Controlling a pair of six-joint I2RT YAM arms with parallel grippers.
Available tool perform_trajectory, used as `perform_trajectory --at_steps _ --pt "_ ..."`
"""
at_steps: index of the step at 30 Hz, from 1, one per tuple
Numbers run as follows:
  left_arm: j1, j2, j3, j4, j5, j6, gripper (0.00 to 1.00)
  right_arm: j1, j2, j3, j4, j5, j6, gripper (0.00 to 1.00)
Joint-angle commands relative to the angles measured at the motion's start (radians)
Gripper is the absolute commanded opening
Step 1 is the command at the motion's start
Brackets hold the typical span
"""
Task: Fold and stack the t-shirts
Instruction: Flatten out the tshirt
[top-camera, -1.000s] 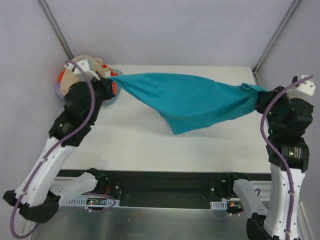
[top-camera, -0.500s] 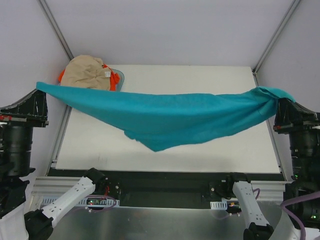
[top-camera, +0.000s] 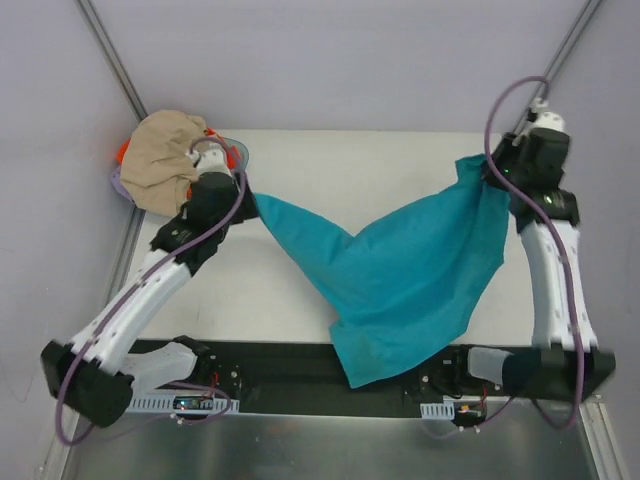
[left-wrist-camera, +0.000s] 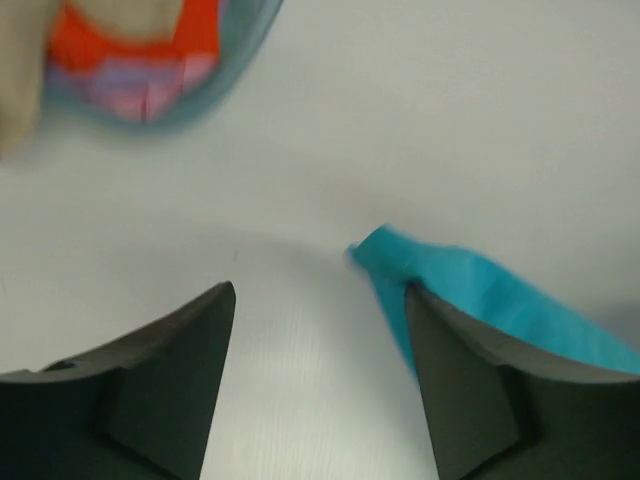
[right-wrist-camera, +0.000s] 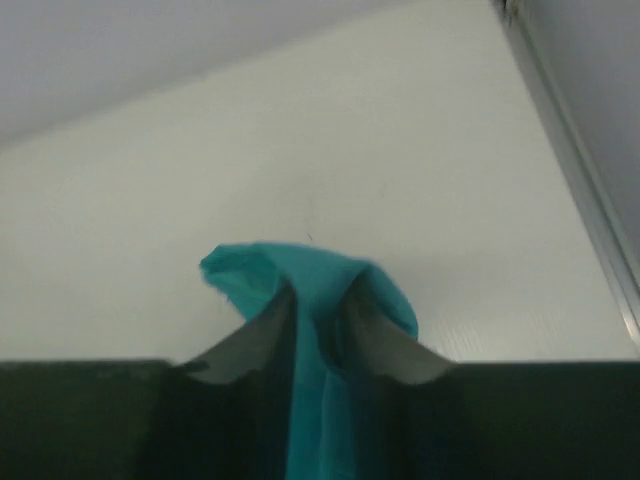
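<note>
The right jaws stood nearly closed, pinching a bunched corner of the teal t-shirt (top-camera: 410, 280); the left jaws gaped with nothing between them, the shirt's other corner lying just beside one finger. The shirt draped from the raised right grip across the desk (top-camera: 350, 160) and over its near edge; the beige t-shirt (top-camera: 165, 160) and orange t-shirt (left-wrist-camera: 140, 30) sat heaped in the basket (left-wrist-camera: 235, 55) at the far left corner.

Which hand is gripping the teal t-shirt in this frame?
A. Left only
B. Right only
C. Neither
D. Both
B: the right hand pinches a bunch of the teal t-shirt, while the left hand stands wide open over the table, with the shirt's corner lying loose beside it.
</note>
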Motion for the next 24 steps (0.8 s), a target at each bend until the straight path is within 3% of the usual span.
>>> perform_trajectory --at_steps 1,2,3,4,8,10,14,17,20,24 --pt "0.165 0.145 -0.131 -0.126 0.236 -0.216 0.86 -0.002 0.378 0.069 -0.059 0.0 -0.074 0.52" --pt "0.179 0.165 -0.129 -0.148 0.257 -0.22 0.96 0.002 0.433 0.105 -0.09 0.0 -0.077 0.7" --pt "0.185 0.183 -0.122 -0.168 0.248 -0.217 0.99 0.012 0.511 0.14 -0.144 0.039 -0.085 0.89" --pt "0.185 0.18 -0.116 -0.182 0.234 -0.209 0.99 0.036 0.532 0.171 -0.158 0.068 -0.095 0.96" --pt "0.185 0.121 -0.12 -0.182 0.255 -0.181 0.99 0.117 0.512 0.111 -0.15 0.244 -0.109 0.96" --pt "0.185 0.101 -0.132 -0.182 0.251 -0.184 0.99 0.153 0.463 0.071 -0.153 0.262 -0.062 0.96" --pt "0.185 0.119 -0.145 -0.182 0.287 -0.204 0.99 0.205 0.35 -0.082 -0.163 0.204 0.076 0.96" --pt "0.185 0.182 -0.137 -0.176 0.318 -0.226 0.99 0.254 0.256 -0.289 -0.14 0.191 0.231 0.96" --pt "0.185 0.274 -0.108 -0.152 0.352 -0.233 0.99 0.268 0.205 -0.468 -0.104 0.084 0.341 0.96" --pt "0.187 0.398 -0.08 -0.054 0.407 -0.25 0.99 0.274 0.113 -0.643 -0.065 0.07 0.424 0.96"
